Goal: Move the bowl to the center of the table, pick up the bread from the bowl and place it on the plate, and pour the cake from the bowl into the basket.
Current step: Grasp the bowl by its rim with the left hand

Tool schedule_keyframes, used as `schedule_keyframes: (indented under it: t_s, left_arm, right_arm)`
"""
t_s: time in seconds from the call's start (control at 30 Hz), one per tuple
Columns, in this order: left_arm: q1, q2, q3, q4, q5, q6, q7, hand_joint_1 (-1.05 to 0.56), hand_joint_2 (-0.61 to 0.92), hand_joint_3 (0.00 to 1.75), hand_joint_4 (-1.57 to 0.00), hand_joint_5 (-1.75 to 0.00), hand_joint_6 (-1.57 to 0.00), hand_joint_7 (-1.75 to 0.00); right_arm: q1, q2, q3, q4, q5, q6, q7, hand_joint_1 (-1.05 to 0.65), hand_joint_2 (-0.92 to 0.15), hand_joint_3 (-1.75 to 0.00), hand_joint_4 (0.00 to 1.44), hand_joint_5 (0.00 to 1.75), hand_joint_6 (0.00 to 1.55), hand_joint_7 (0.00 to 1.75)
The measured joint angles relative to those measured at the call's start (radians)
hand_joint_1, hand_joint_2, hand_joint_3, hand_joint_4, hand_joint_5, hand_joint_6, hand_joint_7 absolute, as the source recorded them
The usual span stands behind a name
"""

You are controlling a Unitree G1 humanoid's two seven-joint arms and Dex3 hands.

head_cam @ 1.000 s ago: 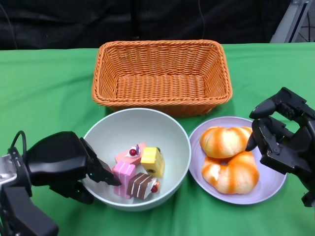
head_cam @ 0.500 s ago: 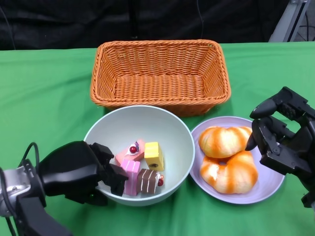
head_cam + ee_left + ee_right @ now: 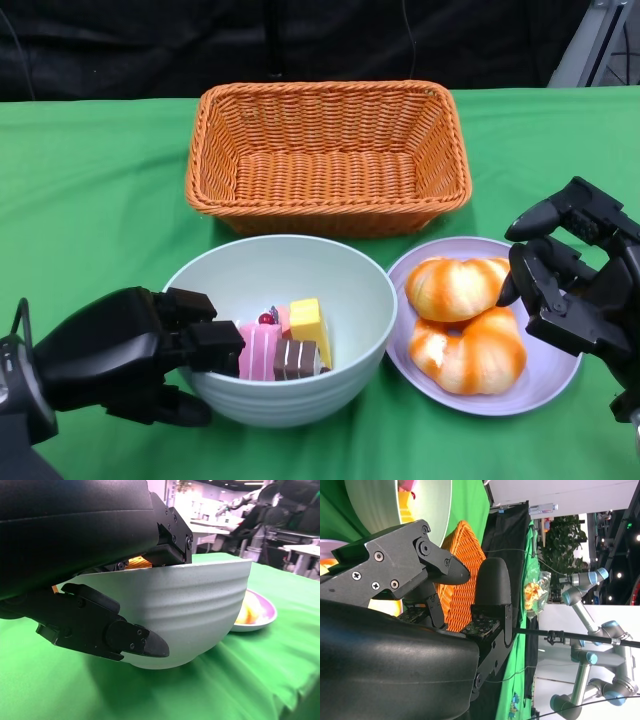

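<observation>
A pale green bowl (image 3: 345,290) holds several small cake pieces (image 3: 285,340) in pink, yellow and brown. My left hand (image 3: 130,350) grips the bowl's near left rim, fingers over the edge and under the wall; the bowl (image 3: 200,610) hangs lifted off the cloth in the left wrist view. Two glazed bread rolls (image 3: 465,325) lie on the lilac plate (image 3: 555,375) to the bowl's right. My right hand (image 3: 570,285) hovers at the plate's right edge, fingers apart and holding nothing. The orange wicker basket (image 3: 330,150) stands behind both, with nothing in it.
Green cloth (image 3: 90,200) covers the table. Bare cloth lies left of the basket and along the front edge. A dark curtain hangs behind the table. The basket's near wall sits close to the bowl's far rim.
The bowl has been raised by my left hand and tipped, so its cake pieces have slid toward the near side. My right hand and the plate have not moved.
</observation>
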Motion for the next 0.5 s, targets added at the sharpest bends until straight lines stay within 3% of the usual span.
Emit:
schedule_keyframes:
  t_s: [0.37, 0.5]
  left_arm:
    - [0.047, 0.022, 0.130, -0.105, -0.169, -0.080, -0.173, -0.18, 0.90, 0.28, -0.73, -1.75, -0.51, -1.74]
    - [0.052, 0.016, 0.165, -0.116, -0.236, -0.082, -0.232, -0.19, 0.92, 0.27, -0.75, -1.75, -0.61, -1.58]
  right_arm:
    - [0.000, 0.000, 0.001, 0.000, 0.000, 0.001, -0.004, -0.08, -0.68, -0.93, 0.62, 1.69, 0.58, 1.39]
    - [0.000, 0.000, 0.001, 0.000, 0.001, 0.001, 0.000, -0.08, -0.69, -0.92, 0.63, 1.70, 0.58, 1.40]
